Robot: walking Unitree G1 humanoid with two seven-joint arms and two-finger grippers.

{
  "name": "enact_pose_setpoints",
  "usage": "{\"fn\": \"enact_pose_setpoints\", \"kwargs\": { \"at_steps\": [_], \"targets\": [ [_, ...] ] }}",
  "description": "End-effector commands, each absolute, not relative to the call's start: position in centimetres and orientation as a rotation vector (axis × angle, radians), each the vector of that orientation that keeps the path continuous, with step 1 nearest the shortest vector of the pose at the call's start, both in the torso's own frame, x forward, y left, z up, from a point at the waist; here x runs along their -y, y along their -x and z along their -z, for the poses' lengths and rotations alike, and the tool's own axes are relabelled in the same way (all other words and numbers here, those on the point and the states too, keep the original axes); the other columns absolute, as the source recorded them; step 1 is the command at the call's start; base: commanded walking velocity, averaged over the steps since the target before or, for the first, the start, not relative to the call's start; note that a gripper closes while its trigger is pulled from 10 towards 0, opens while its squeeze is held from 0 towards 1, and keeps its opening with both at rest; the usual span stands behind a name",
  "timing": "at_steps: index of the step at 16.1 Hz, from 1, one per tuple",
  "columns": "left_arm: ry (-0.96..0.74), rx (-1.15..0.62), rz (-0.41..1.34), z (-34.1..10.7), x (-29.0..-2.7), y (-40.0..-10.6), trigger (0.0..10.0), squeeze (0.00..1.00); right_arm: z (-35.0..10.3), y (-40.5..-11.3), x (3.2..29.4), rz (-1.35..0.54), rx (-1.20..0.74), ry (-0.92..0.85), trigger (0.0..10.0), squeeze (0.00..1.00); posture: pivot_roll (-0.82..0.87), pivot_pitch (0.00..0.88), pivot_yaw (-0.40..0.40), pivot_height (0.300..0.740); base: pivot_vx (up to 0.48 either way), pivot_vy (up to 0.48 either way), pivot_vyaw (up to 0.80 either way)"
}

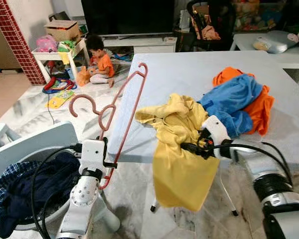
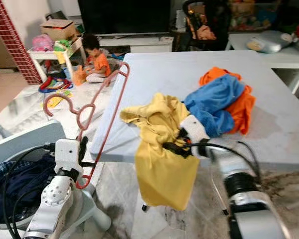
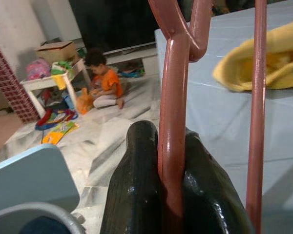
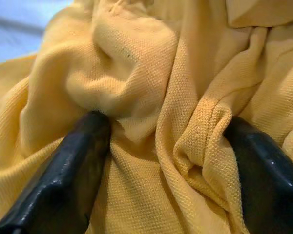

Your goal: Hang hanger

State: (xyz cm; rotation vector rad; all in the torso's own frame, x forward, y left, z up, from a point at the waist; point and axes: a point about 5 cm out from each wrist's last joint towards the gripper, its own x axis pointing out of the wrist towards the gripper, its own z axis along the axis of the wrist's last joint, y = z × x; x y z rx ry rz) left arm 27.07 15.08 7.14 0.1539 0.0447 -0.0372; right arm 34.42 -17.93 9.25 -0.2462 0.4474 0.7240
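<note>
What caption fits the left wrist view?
Left pincer shut on glossy red plastic hanger, crumpled yellow knit shirt on pale table beyond.

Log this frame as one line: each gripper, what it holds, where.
left gripper: shut on pink hanger, beside table | right gripper: open around yellow shirt draped over table edge | hanger not yet in shirt

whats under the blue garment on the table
An orange garment lies beneath the crumpled blue cloth garment, showing above and right of it. Anything else beneath is covered.
</note>
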Motion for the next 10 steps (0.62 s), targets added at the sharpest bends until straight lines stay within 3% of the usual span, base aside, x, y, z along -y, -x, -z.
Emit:
{"fn": "enact_pose_setpoints", "kwargs": {
  "at_steps": [1, 4, 10],
  "targets": [
    [-0.165, -0.048, 0.045, -7.2, -15.1, -27.0, 10.0, 0.0, -7.2, -33.6, 17.5, -0.71, -0.54, 0.229, 0.0, 0.0, 0.01, 0.0, 0.052, 0.74, 0.0, 0.0, 0.0],
    [-0.162, -0.049, 0.04, -7.2, -15.0, -26.9, 10.0, 0.0, -7.3, -34.8, 17.3, -0.506, -0.51, 0.149, 0.0, 0.0, 0.02, 0.0, 0.04, 0.74, 0.0, 0.0, 0.0],
    [-0.154, -0.052, 0.032, -7.1, -14.8, -26.6, 10.0, 0.0, -8.1, -36.0, 16.1, -0.342, -0.444, 0.006, 0.0, 0.0, 0.02, 0.0, 0.031, 0.74, 0.0, 0.0, 0.0]
  ]
}}
